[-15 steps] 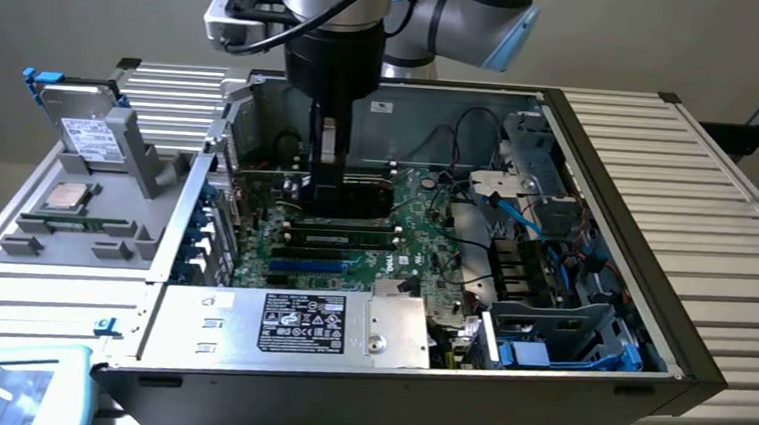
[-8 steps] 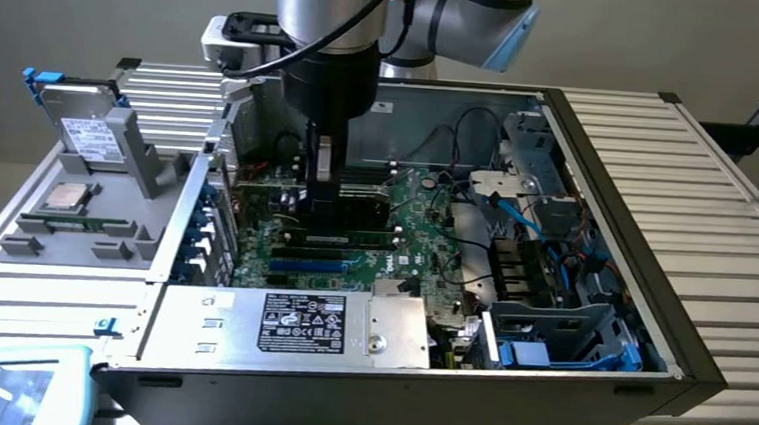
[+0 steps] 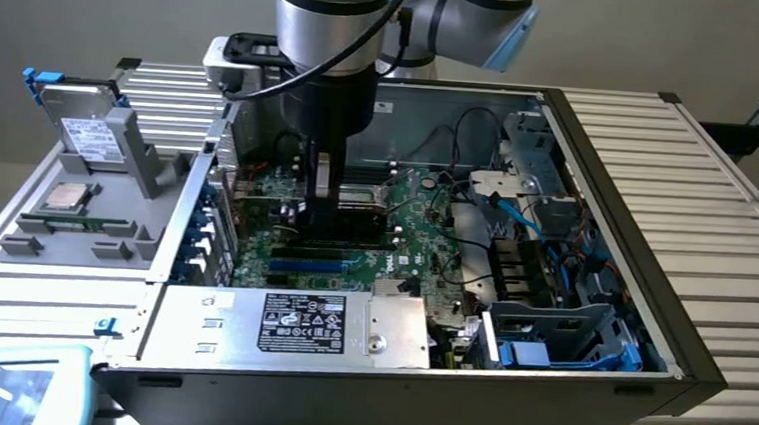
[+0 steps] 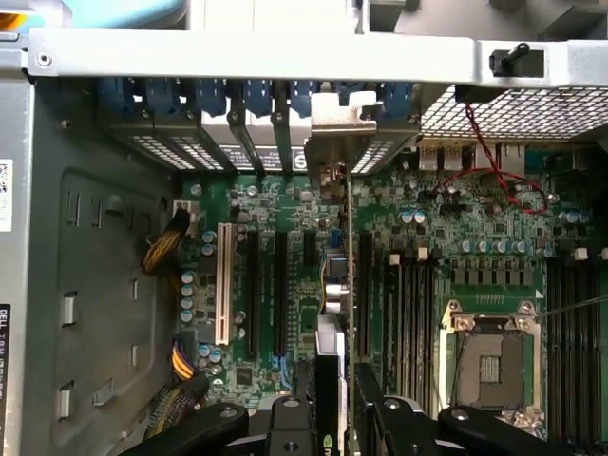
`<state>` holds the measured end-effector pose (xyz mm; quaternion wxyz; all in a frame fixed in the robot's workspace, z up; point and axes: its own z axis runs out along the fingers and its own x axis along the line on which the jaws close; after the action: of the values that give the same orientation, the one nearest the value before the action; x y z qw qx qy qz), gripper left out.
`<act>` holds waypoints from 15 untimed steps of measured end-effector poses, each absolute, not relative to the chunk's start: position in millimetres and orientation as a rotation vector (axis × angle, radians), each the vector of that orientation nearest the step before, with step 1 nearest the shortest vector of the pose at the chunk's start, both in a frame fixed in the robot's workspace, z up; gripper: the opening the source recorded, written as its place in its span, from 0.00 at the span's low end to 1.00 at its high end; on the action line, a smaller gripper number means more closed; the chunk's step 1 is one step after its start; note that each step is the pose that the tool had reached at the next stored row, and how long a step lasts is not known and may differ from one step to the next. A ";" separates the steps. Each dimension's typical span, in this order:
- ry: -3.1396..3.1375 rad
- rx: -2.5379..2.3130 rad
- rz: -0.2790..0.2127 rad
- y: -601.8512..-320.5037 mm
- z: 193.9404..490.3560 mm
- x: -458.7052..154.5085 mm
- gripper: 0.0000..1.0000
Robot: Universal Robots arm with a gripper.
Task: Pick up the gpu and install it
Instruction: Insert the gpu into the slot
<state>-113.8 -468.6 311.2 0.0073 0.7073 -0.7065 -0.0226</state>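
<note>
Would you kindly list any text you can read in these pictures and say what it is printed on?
"DELL": sticker at the edge of the case wall; the rest is unreadable.
Black label on the power supply: too small to read.
White label on the hard drive: too blurred.

Case open above, bare expansion slots free beside the gpu, memory slots close on its other side
</note>
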 end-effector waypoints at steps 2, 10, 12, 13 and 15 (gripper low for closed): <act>-2.209 2.212 -0.071 -469.3 308.6 -113.8 0.28; -2.209 2.212 -0.071 -469.1 307.2 -113.7 0.28; -2.209 2.211 -0.071 -469.1 305.7 -114.2 0.28; -2.209 2.211 -0.071 -469.0 304.2 -114.7 0.28; -2.209 2.211 -0.071 -468.2 300.6 -115.5 0.28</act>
<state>-115.5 -468.2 300.6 0.0076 0.7073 -0.7065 -0.0227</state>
